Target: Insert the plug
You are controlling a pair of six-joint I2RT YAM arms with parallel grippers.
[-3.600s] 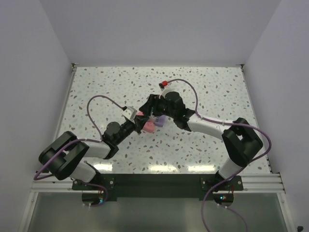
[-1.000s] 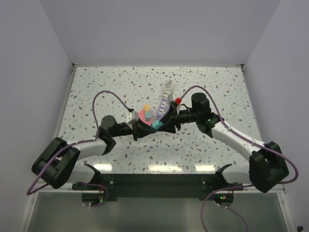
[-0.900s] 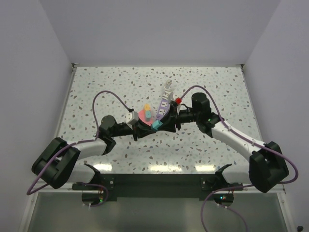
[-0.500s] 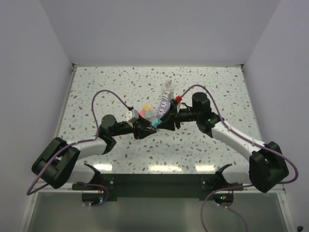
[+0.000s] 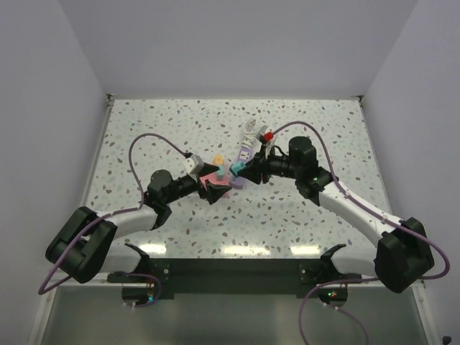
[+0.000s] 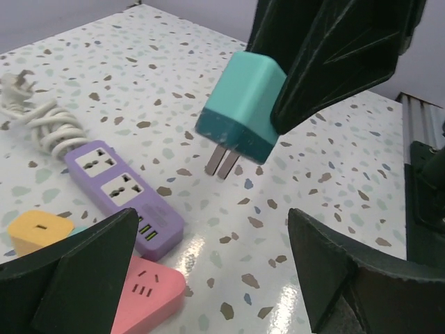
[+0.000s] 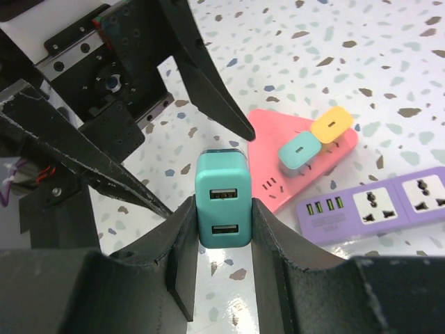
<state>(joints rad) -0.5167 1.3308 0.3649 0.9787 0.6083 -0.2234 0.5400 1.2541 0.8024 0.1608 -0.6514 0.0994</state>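
A teal plug (image 7: 223, 207) with two USB ports and two metal prongs (image 6: 221, 161) is clamped between the fingers of my right gripper (image 7: 223, 233), which is shut on it. It hangs in the air, prongs down, above the table beside the purple power strip (image 6: 122, 191). A pink power strip (image 7: 272, 177) lies just left of it, with a small teal plug (image 7: 300, 154) and a yellow plug (image 7: 329, 124) sitting in it. My left gripper (image 6: 208, 268) is wide open, high over the table at the pink strip's corner (image 6: 146, 296), holding nothing.
A coiled white cord (image 6: 38, 122) lies at the purple strip's far end. The two grippers face each other closely in the table's middle (image 5: 226, 176). Purple arm cables (image 5: 154, 147) loop above the speckled table.
My right gripper closed on the teal plug and raised it slightly. My left gripper opened wide and let go.
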